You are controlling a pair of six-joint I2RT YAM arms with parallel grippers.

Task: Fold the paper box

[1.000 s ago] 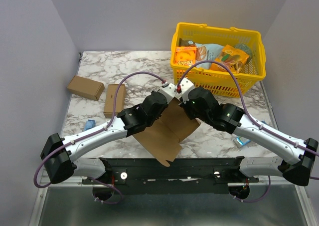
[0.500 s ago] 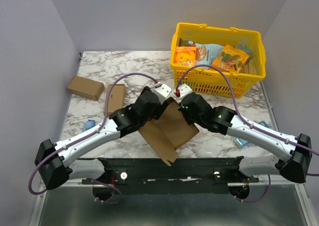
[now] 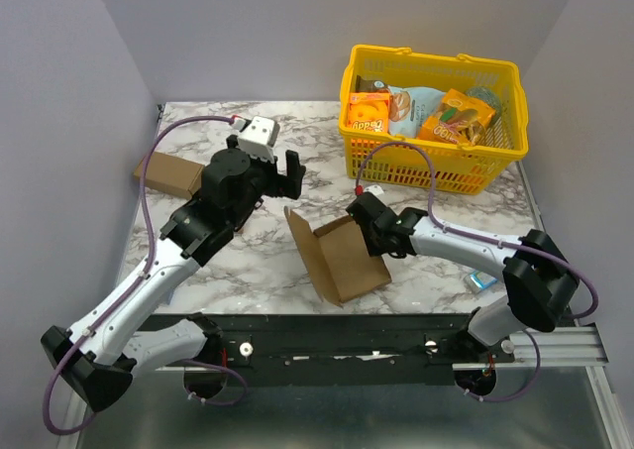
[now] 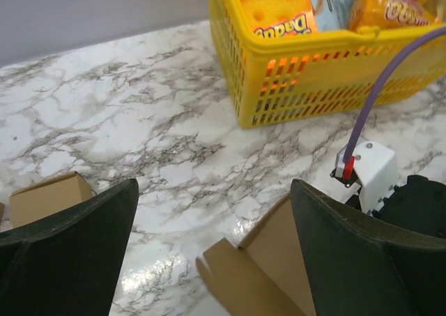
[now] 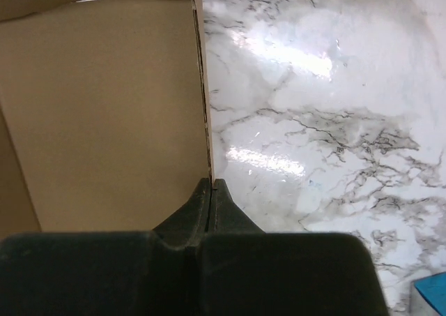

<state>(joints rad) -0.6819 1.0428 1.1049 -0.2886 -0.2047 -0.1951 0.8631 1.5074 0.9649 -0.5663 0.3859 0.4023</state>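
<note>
The paper box (image 3: pixel 342 261) is a brown cardboard sheet, partly folded, lying on the marble table with its left panel (image 3: pixel 300 233) raised. My right gripper (image 3: pixel 358 223) is shut on the edge of its right side; in the right wrist view the fingertips (image 5: pixel 209 187) pinch that thin cardboard edge, with the panel (image 5: pixel 104 107) to their left. My left gripper (image 3: pixel 287 174) hovers open above and to the left of the box, holding nothing. The left wrist view shows its gripper (image 4: pixel 216 260) spread wide over a corner of the box (image 4: pixel 272 267).
A yellow basket (image 3: pixel 495 152) of groceries stands at the back right, also in the left wrist view (image 4: pixel 230 65). A small cardboard box (image 3: pixel 163 171) lies at the left, partly behind my left arm. A blue packet (image 3: pixel 482 281) lies at the right near my right arm.
My left gripper has opened, let go of the paper box and moved up and to the left. My right gripper has brought the box down towards the table, still gripping its edge.
</note>
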